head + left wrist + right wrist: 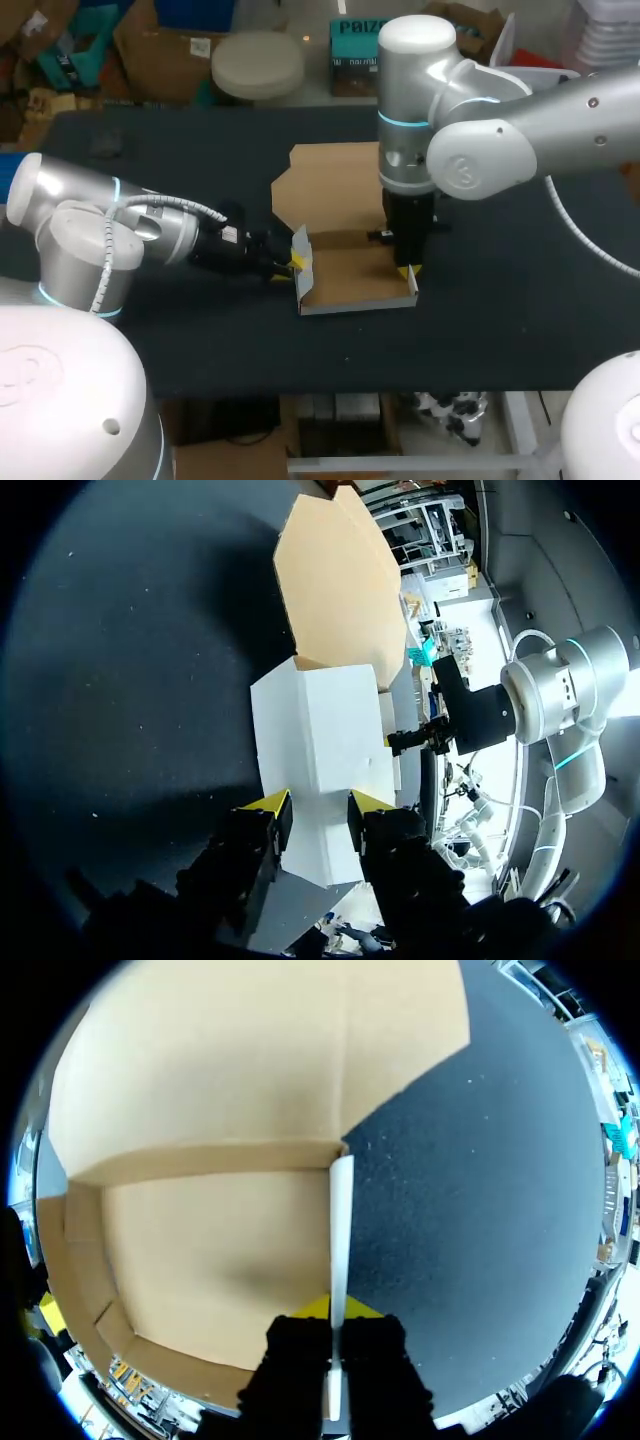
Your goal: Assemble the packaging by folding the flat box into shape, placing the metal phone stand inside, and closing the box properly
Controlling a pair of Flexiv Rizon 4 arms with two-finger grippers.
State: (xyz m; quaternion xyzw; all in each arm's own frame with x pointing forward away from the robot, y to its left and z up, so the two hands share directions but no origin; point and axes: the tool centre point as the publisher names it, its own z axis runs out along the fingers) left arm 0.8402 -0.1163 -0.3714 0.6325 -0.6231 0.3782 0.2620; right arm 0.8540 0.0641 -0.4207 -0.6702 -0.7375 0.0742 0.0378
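A: Left gripper (320,802) fingers spread against the left wall (318,742) of the box (352,282), mid table (500,330). Risk?
B: Uneven push, wall flops flat. Right gripper (335,1312) clenched on right wall (341,1220); a tug skews the box.

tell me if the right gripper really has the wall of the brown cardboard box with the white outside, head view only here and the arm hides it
Observer: yes, the right gripper is shut on the box's right side wall, a finger on each face.
Operator: left one gripping too
Observer: no, the left gripper is open, white left side wall ahead between its tips.
Operator: anything inside
Observer: nothing shows on the brown floor.
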